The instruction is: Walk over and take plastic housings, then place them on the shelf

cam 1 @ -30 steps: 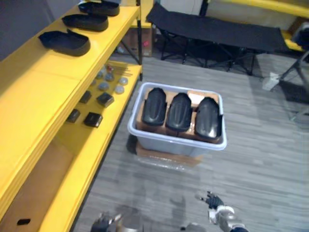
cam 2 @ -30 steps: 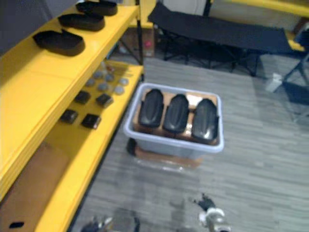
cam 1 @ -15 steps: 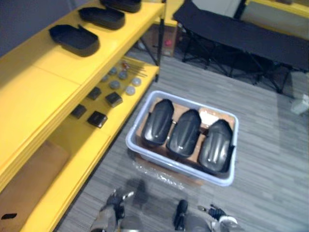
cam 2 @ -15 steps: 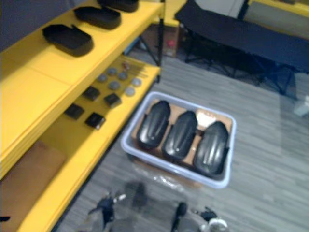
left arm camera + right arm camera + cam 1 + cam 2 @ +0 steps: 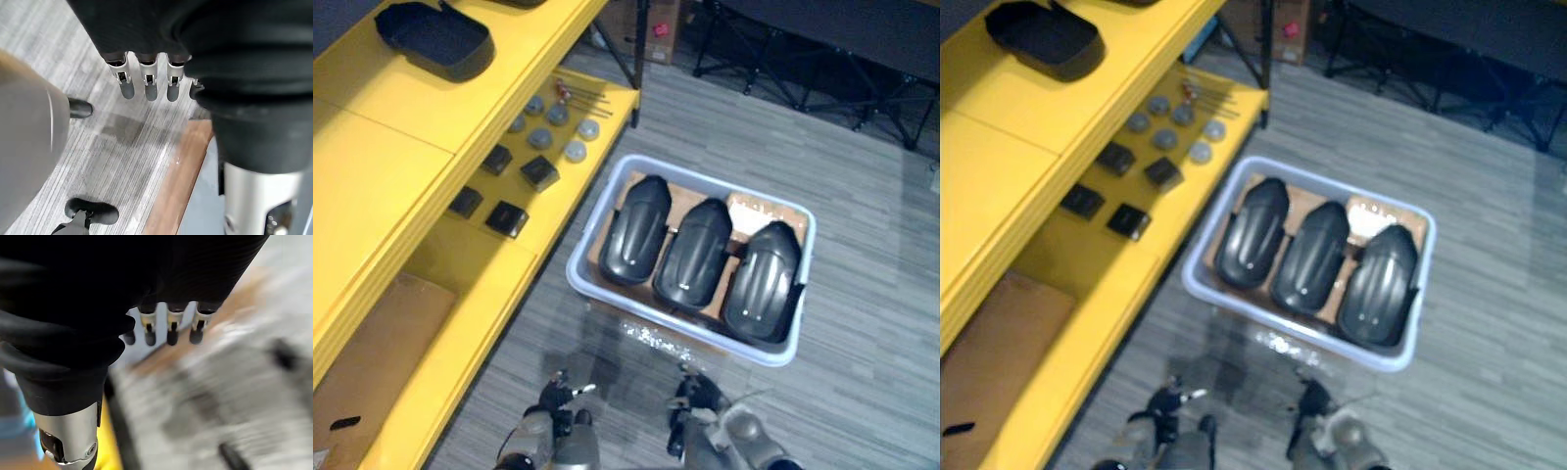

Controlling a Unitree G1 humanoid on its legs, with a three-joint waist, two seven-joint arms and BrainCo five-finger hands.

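Black plastic housings [image 5: 693,255] fill the bin [image 5: 636,311] ahead of the left hand [image 5: 554,403] and right hand [image 5: 697,397], both slack and empty; step closer first.

The left robot hand [image 5: 146,29] has a black ribbed cover [image 5: 254,73] and a row of silver fingers [image 5: 149,83]. The right robot hand [image 5: 146,269] looks the same, with dark tips [image 5: 171,338]. Each arm [image 5: 259,196] is a shiny grey tube with small screws [image 5: 275,221].

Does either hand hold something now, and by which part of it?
Nothing is held. The left hand and the right hand both show straight, empty fingers; the three black housings lie in the grey bin.
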